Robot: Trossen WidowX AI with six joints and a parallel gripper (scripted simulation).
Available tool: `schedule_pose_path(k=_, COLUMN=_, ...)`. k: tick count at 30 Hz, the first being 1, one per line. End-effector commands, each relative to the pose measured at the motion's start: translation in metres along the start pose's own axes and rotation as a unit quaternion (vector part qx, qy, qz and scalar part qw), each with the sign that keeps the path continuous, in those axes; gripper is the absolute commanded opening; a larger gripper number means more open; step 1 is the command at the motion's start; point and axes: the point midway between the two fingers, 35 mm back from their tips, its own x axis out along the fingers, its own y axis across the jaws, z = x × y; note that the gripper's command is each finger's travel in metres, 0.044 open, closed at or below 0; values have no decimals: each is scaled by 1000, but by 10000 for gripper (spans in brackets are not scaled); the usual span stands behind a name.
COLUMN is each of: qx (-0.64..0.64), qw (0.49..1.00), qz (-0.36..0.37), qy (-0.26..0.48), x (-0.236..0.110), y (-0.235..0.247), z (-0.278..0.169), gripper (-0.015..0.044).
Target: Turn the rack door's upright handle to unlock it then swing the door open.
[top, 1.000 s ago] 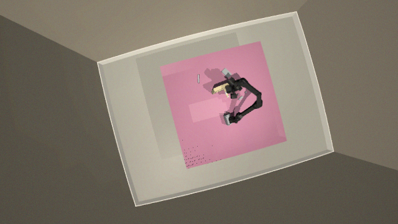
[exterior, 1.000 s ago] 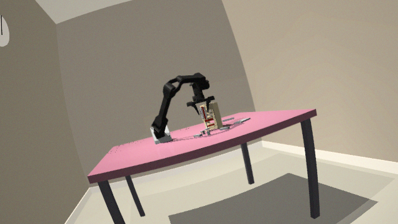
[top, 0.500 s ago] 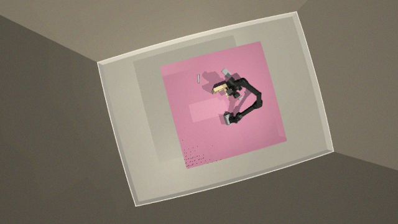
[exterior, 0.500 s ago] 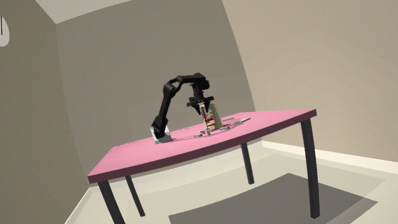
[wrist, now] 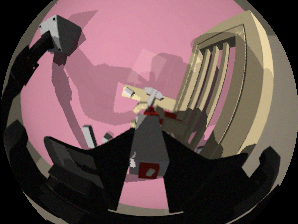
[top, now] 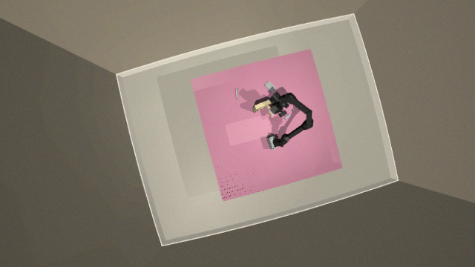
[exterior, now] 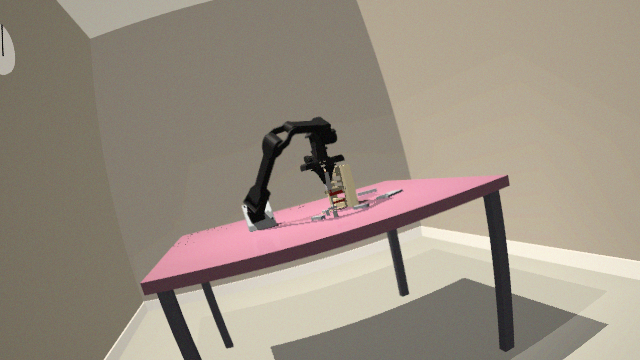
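The cream rack stands upright on the pink table. Its slatted side is at the right in the wrist view. A narrow cream part, seemingly the door, stands out from the rack at an angle. The exact opening angle cannot be told. My gripper points down, with a finger on each side of the upright grey handle, and is shut on it. The handle has a red patch on its end. The fingers hide part of the handle and the lower door.
A grey bar and a grey plate lie on the table near the rack. Small grey pieces lie on the arm's side of it. The arm base stands on the same table.
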Motion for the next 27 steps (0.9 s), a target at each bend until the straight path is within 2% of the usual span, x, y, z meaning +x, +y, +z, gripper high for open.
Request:
schedule_pose_path(k=1, qx=-1, qw=1000, qz=0, qy=-1, x=0, y=0, z=0, gripper=29)
schedule_pose_path(k=8, qx=6, qw=1000, qz=0, qy=-1, x=0, y=0, z=1, gripper=14)
schedule_pose_path(k=27, qx=185, qw=983, qz=1, qy=-1, x=0, y=17, z=12, gripper=14)
